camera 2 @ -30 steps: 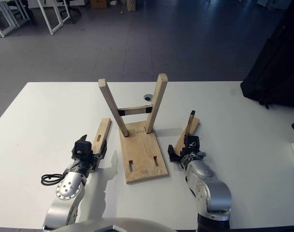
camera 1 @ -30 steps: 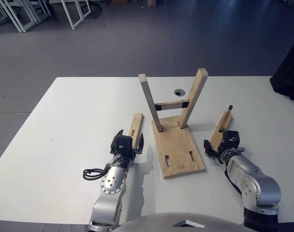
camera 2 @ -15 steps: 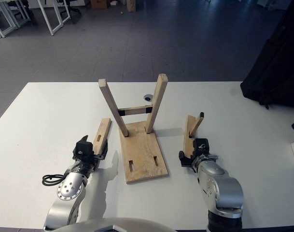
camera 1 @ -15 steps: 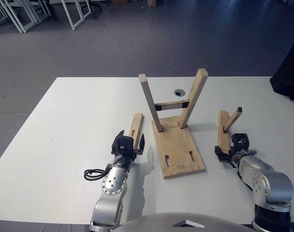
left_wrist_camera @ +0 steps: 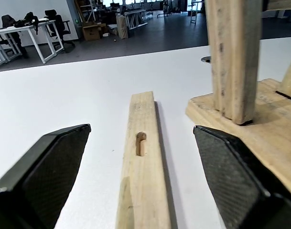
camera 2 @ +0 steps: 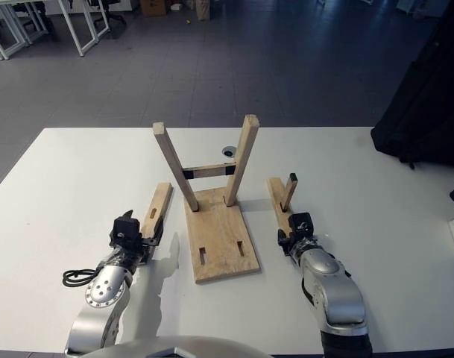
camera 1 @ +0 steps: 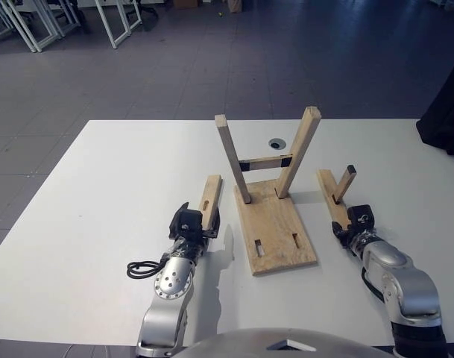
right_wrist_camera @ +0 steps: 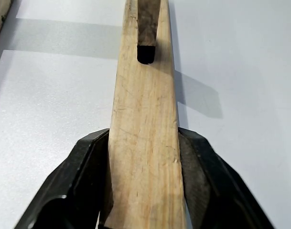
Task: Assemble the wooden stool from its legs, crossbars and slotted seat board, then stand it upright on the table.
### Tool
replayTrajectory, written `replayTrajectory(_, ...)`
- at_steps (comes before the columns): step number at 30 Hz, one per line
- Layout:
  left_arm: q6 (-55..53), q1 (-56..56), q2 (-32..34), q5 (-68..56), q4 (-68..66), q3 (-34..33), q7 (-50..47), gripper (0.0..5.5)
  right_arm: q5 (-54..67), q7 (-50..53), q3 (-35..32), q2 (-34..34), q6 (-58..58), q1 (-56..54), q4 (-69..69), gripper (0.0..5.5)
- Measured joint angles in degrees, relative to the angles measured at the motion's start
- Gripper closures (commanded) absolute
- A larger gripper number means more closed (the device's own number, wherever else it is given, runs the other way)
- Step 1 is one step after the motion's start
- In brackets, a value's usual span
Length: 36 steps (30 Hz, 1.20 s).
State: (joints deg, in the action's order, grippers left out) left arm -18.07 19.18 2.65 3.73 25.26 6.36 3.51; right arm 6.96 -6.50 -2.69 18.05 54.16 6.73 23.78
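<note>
Two upright legs (camera 1: 232, 158) and their crossbar (camera 1: 265, 162) fence the board's (camera 1: 282, 239) far end; its near half lies open from above. Narrow strips of table (camera 1: 100, 186) part it from the left leg (camera 1: 209, 192) and right leg (camera 1: 331, 195) lying alongside. A cable (camera 1: 141, 267) coils at the near left

White table (camera 1: 100, 171) is carrying three items. Seat board (camera 1: 279, 231) is lying flat at centre; loose leg (camera 1: 209, 192) is lying just left of it, second leg (camera 1: 329, 195) right; black cable (camera 1: 141, 267) is hanging from left arm.
</note>
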Motion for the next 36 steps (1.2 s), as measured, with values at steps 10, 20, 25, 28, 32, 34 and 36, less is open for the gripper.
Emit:
replayTrajectory(10,-26.5,-16.0,18.2,-41.4,14.3,-12.8,26.9,1.51,28.8,-9.7,-20.1,4.7,-2.9,-31.3,7.4,3.48)
replayTrajectory(20,-35.7,-33.5,24.6,-103.3,-2.2,-18.6,23.4,1.51,85.7,-12.1,-15.1,7.4,3.5,-25.8,8.5,3.48)
replayTrajectory(25,-35.4,-35.8,28.6,-114.9,-4.8,-18.5,19.1,1.51,89.9,-12.5,-7.1,10.0,4.3,-25.0,9.6,3.48)
replayTrajectory(28,-35.4,-35.8,29.1,-115.6,-4.7,-17.6,18.6,1.51,89.8,-12.0,-4.3,10.4,3.2,-25.0,9.6,3.48)
replayTrajectory(32,-35.7,-35.4,29.4,-116.1,-3.5,-17.5,21.0,2.22,89.7,-12.2,-2.6,11.6,2.2,-24.7,9.7,3.48)
replayTrajectory(34,-36.2,-33.8,30.1,-116.1,-3.1,-17.8,22.7,2.53,89.9,-12.8,-1.7,12.2,2.1,-24.5,10.0,3.48)
replayTrajectory(36,-36.1,-33.2,30.7,-116.0,-2.9,-17.8,22.8,2.89,89.9,-13.4,-1.1,12.5,1.9,-24.3,10.0,3.48)
